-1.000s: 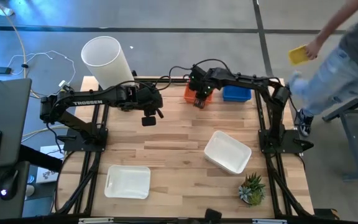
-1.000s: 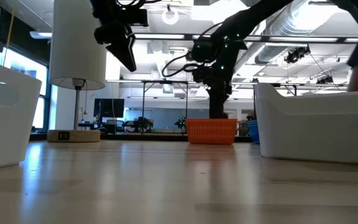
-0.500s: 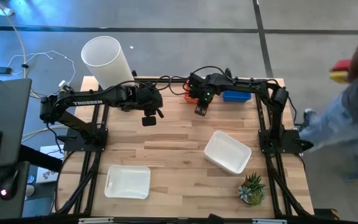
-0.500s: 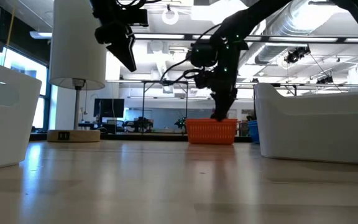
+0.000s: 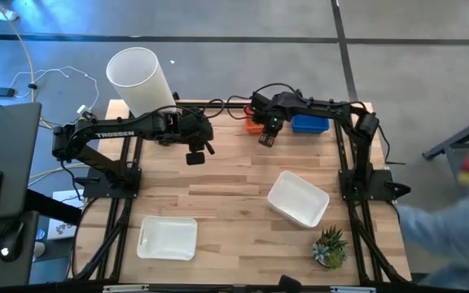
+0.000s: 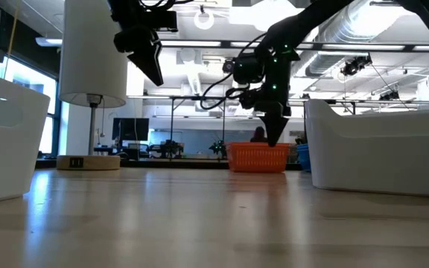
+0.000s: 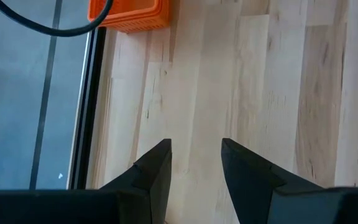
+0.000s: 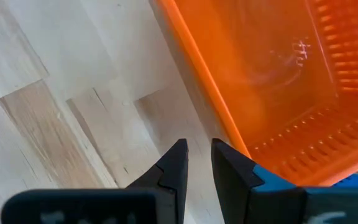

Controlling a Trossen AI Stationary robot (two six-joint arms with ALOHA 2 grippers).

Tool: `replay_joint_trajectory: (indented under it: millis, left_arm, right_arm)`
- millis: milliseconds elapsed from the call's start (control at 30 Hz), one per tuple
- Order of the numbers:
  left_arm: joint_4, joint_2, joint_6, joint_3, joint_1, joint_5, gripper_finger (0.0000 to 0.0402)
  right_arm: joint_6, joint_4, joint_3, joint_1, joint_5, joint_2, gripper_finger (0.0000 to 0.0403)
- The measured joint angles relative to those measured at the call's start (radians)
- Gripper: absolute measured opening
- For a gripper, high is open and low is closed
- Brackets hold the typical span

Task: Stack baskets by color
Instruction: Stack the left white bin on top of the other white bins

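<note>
An orange mesh basket (image 5: pixel 252 126) stands on the table near its far edge, with a blue basket (image 5: pixel 310 124) to its right. Two white baskets (image 5: pixel 298 198) (image 5: pixel 167 237) rest nearer the front. My right gripper (image 8: pixel 197 146) points down at the table just outside the orange basket's near wall (image 8: pixel 229 106). Its fingers are open by a narrow gap, with only wood between them. My left gripper (image 5: pixel 195 157) hangs open above bare table, left of centre, and the orange basket (image 7: pixel 129 14) lies beyond it. My right gripper comes from above beside the orange basket's near rim (image 8: pixel 194 43). One finger (image 8: pixel 232 168) stands close against that wall. I cannot tell whether it touches the wall.
A tall white cylinder lamp (image 5: pixel 139 80) stands at the far left corner. A small potted plant (image 5: pixel 330 247) sits at the near right. A person (image 5: pixel 454 228) moves beside the table's right side. Bare wood lies between the two white baskets and in the middle.
My right gripper has come off the top of the orange basket toward the near edge and down, tipping steeper, and now stands at the basket's near wall. The person on the right has walked from the far side toward the near side.
</note>
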Motion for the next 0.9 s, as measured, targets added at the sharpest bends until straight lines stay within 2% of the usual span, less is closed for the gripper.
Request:
replay_joint_trajectory:
  millis: [333, 500, 767, 900]
  left_arm:
    - [-0.004, 0.0, -0.017, 0.0, -0.001, 0.0, 0.0127]
    - [-0.028, 0.0, -0.046, 0.0, -0.015, 0.0, 0.0127]
    - [-0.074, 0.0, -0.067, 0.0, -0.103, 0.006, 0.0127]
    - [-0.129, 0.0, -0.125, 0.0, -0.158, 0.051, 0.0127]
  right_arm:
    - [-0.005, -0.007, 0.001, 0.027, 0.012, 0.0, 0.0059]
    - [0.004, -0.078, 0.034, 0.072, 0.01, 0.0, 0.0059]
    - [0.029, -0.182, 0.106, 0.155, 0.012, 0.0, 0.0059]
    - [0.038, -0.232, 0.127, 0.193, 0.014, 0.0, 0.0059]
